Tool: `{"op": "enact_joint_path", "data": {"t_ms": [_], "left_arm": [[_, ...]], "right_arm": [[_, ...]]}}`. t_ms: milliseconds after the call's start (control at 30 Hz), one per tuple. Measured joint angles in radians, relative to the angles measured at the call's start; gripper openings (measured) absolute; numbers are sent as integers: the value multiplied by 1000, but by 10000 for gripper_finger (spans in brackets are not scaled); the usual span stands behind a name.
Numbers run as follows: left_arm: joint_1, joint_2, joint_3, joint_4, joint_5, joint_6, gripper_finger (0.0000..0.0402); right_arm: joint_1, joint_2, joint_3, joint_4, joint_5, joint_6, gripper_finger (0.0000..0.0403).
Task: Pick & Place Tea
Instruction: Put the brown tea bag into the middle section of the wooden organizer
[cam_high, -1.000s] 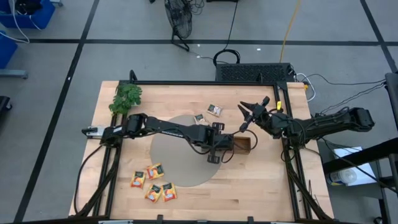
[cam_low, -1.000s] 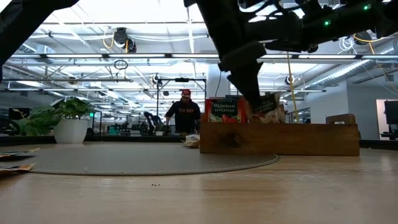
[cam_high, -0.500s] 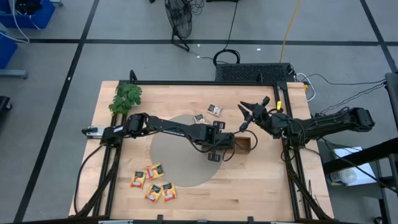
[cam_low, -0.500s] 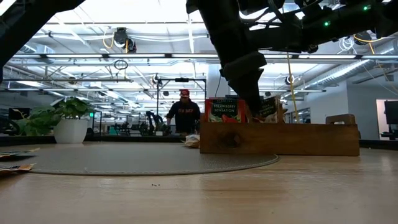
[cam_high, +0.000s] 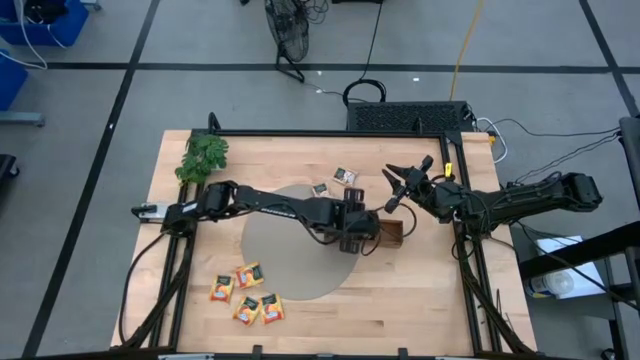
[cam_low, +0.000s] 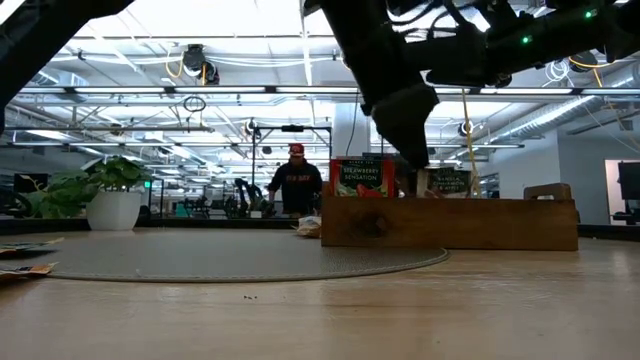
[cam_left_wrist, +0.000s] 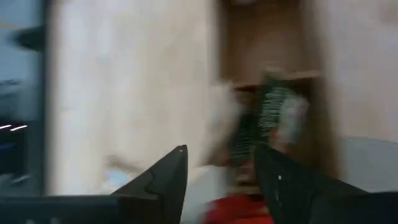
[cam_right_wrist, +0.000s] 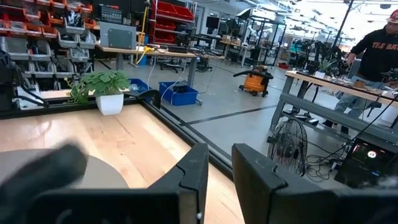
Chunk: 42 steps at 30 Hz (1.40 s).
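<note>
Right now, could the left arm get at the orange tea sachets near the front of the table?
Probably yes. The left tool is open and empty over the wooden tray, and the orange sachets lie uncovered on bare table on its own side.

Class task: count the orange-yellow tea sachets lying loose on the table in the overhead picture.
4, clustered on the table's front-left. Others may be hidden in the tray.

We see a light wood desk (cam_high: 440, 300) in a black frame. On it: a round grey mat (cam_high: 290, 260) at centre, a wooden tray (cam_high: 389, 232) at the mat's right edge, a green sprig (cam_high: 203, 157) in the far-left corner, four orange sachets (cam_high: 247, 295) clustered near the front-left, and two pale sachets (cam_high: 335, 182) just beyond the mat.
</note>
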<state>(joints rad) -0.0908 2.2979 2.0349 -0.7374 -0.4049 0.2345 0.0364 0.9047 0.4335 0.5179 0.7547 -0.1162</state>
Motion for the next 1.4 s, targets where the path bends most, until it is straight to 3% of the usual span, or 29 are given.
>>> {"op": "enact_joint_path", "data": {"t_ms": [167, 367, 500, 600, 700, 800, 1000, 1100, 1200, 1400], "left_arm": [[10, -19, 2, 39, -188, 0, 208], [2, -58, 1, 17, -202, 29, 196], [6, -127, 1, -161, -150, 4, 178], [70, -201, -46, -257, 41, -8, 165], [160, -299, -193, -179, 283, -35, 152], [239, -421, -410, -32, 411, -89, 139], [336, -658, -897, 430, 430, -299, 133], [369, -704, -1086, 595, 430, -393, 139], [392, -706, -1185, 690, 449, -336, 142], [395, -655, -1186, 735, 598, -302, 143]], "right_arm": [[0, 0, 0, 0, 0, 3, 59], [0, 0, 0, -18, 0, 5, 59], [0, 0, 0, -42, 0, 5, 59], [0, 0, 0, -51, -6, 25, 59], [0, 0, 0, -58, -53, 27, 59], [0, 0, 0, -60, -85, 27, 59], [0, 0, -8, -58, -105, 27, 59], [-2, 0, -16, -51, -105, 27, 59], [-2, 2, -27, -30, -105, 31, 59], [-3, 3, -65, 28, -103, 79, 59]]}}
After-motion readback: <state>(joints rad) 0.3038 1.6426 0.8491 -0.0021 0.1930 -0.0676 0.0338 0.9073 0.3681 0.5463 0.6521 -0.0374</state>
